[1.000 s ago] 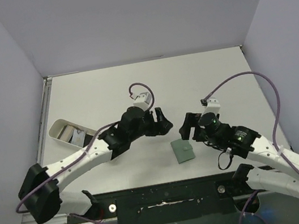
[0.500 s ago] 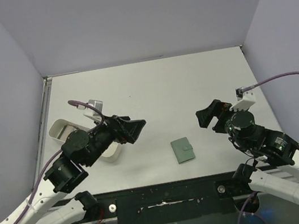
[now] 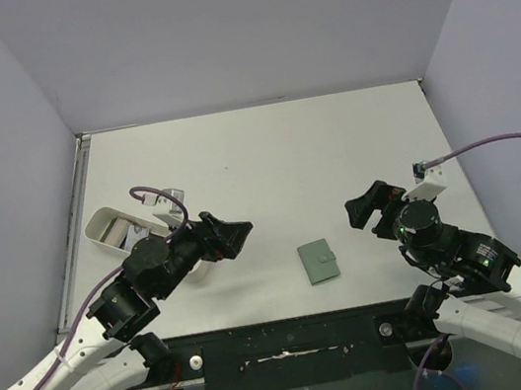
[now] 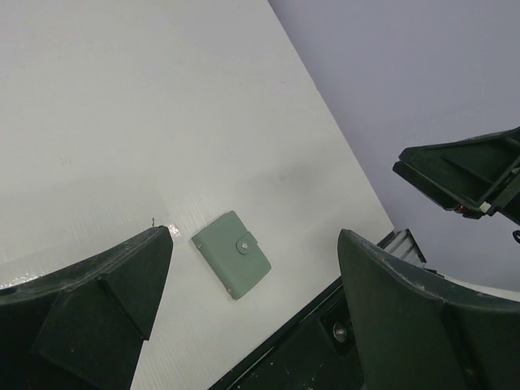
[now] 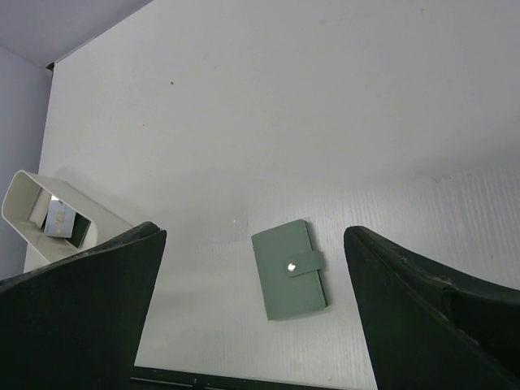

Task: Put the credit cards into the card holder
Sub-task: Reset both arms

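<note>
Holding left gripper [image 3: 237, 238] and right gripper [image 3: 365, 217] spread, judging the flat sage-green folding card holder [image 3: 319, 261] light, limp, best pinched at an edge.

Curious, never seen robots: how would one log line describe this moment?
left claw: open, empty | right claw: open, empty | card holder: closed, flat on table, untouched

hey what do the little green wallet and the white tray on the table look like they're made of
Card holder: looks like matte sage-green faux leather or soft plastic, judging by its smooth, even surface; its snap glints like metal. Tray: likely hard white plastic, with smooth, thin walls and rounded corners.
</note>
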{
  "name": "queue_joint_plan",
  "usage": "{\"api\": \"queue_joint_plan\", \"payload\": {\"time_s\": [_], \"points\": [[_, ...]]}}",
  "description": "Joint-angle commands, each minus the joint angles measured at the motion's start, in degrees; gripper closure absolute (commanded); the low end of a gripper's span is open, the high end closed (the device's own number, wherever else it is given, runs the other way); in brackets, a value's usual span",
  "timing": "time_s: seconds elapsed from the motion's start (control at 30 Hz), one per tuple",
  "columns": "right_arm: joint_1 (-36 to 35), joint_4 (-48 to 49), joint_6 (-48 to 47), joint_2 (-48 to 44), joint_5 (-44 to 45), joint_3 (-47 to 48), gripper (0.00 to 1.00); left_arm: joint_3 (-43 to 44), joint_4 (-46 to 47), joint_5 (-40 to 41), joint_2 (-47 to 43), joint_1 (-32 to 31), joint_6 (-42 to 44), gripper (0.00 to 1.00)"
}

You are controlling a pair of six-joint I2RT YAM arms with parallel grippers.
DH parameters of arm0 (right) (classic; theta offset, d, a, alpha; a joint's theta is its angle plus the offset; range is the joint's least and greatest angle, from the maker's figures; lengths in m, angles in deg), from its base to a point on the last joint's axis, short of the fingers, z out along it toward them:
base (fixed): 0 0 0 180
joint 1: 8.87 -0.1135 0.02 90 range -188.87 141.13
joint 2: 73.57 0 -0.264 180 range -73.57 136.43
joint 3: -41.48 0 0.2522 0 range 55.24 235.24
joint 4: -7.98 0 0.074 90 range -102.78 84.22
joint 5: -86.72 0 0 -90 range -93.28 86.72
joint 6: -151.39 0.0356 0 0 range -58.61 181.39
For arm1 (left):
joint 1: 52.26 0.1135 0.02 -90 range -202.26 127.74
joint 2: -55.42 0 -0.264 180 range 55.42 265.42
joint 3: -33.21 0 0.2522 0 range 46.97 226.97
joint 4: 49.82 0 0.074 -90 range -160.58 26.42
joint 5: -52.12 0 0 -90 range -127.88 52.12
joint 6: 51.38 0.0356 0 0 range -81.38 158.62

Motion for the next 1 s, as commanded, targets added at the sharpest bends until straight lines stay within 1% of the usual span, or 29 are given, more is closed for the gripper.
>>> {"api": "queue_joint_plan", "payload": {"time_s": [0.0, 0.37, 0.7, 0.97], "points": [[-0.5, 1.5, 1.2, -0.7, 1.8, -0.5, 0.02, 0.8, 2.8, 4.4, 0.2, 0.3, -2.4, 0.17], [-0.4, 1.7, 1.5, -1.9, 1.8, -1.2, 0.02, 0.2, 2.8, 4.6, -0.7, 0.4, -1.9, 0.17], [-0.4, 0.9, -0.5, 0.3, 0.4, 2.6, 0.02, 0.8, 4.3, 3.4, -0.6, 0.4, -0.2, 0.17], [-0.5, 1.0, -1.3, -0.9, -0.2, 4.4, 0.03, 1.9, 3.8, 3.3, -1.0, 0.4, 0.5, 0.17]]}}
